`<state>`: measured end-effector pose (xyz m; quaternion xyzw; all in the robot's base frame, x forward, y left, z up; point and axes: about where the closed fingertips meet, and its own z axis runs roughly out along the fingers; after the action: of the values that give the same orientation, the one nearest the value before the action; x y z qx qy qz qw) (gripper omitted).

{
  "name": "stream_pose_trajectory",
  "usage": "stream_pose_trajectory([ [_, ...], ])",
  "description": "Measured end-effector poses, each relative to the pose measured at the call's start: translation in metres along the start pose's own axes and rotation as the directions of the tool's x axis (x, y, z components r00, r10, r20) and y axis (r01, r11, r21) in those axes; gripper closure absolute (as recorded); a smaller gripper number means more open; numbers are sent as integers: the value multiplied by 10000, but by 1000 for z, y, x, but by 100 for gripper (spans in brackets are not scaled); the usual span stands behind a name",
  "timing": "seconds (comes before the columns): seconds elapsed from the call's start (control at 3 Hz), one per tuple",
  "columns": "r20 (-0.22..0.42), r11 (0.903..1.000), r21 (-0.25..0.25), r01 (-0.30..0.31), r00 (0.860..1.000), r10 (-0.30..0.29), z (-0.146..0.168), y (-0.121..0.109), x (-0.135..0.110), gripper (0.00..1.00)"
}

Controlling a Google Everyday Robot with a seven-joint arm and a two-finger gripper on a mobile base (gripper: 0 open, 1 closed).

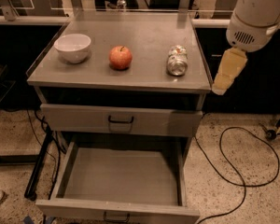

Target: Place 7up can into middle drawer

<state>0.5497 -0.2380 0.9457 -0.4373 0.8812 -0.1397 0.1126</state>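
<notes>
The 7up can (pixel 177 59), silver with green and red print, lies on its side near the right edge of the cabinet top (pixel 144 36). The middle drawer (pixel 121 178) is pulled out wide at the bottom and is empty; its black handle (pixel 115 216) shows at the front edge. My gripper (pixel 222 84) hangs cream-coloured below the white arm (pixel 256 17), just off the cabinet's right edge. It is to the right of the can and slightly nearer the front, not touching it, and holds nothing.
A red apple (pixel 120 57) and a white bowl (pixel 73 47) sit left of the can on the top. The upper drawer front (pixel 120 120) is shut. A black cable (pixel 242 157) loops on the floor at the right. A bench runs behind the cabinet.
</notes>
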Motion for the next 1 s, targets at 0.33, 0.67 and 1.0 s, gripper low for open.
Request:
stream_pose_trajectory([
  [0.33, 309, 9954, -771, -566, 9978, 592, 6, 13, -41, 0],
  [0.67, 322, 9952, -780, -586, 9976, 612, 6, 13, -43, 0],
  [1.0, 633, 9871, -804, -1383, 9876, 1435, 10, 6, -55, 0],
])
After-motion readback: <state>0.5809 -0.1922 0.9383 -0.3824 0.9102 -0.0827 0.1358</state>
